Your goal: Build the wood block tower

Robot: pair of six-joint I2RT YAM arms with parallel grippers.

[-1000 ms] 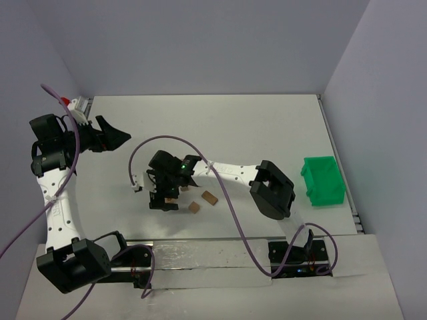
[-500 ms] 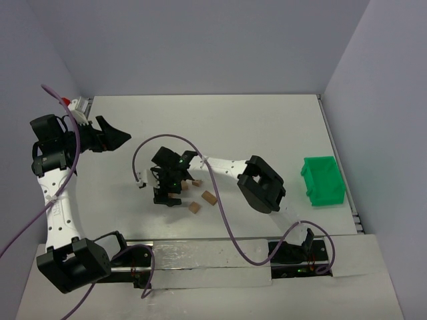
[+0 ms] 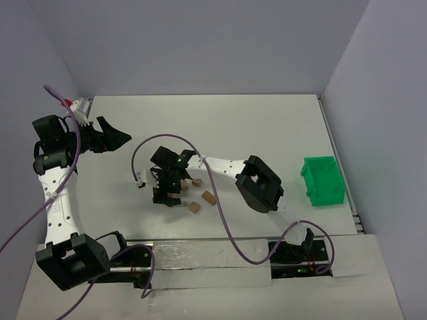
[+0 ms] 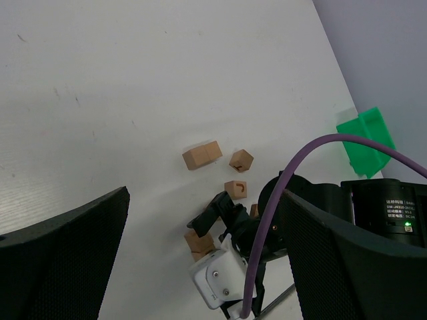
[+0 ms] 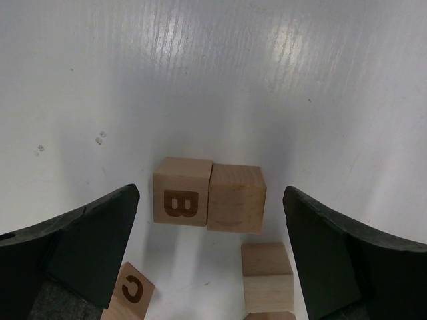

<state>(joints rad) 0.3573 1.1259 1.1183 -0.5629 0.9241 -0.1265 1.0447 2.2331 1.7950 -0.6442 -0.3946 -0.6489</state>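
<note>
— Item one, the task's thing?
— Wood blocks (image 3: 194, 207): light brown, lying loose and flat on the table with no tier raised. In the top view the cluster sits just off the table's centre, toward 7 o'clock. In the right wrist view the B block (image 5: 183, 200) touches a plain block (image 5: 236, 198) at its 3 o'clock. A further block (image 5: 267, 277) is at 5 o'clock and a C block (image 5: 130, 292) at 7 o'clock, cut by the frame edge.
— Pincers?
— Right gripper (image 3: 167, 195): jaws apart, poised over the pair, clasping nothing. Left gripper (image 3: 119, 139): jaws spread wide and empty, at the table's 9 o'clock, well apart from the blocks.
— Surface?
— Table (image 3: 267, 127): white and matt, with faint streaks and scuffs. A metal rail (image 3: 200, 257) runs along its 6 o'clock edge.
— Room, sundries?
— Walls (image 3: 200, 47): pale lavender-grey, on three sides. Green bin (image 3: 323, 181): at the 3 o'clock edge, well apart from the blocks. Purple cable (image 4: 333, 139): looped over the arms.
</note>
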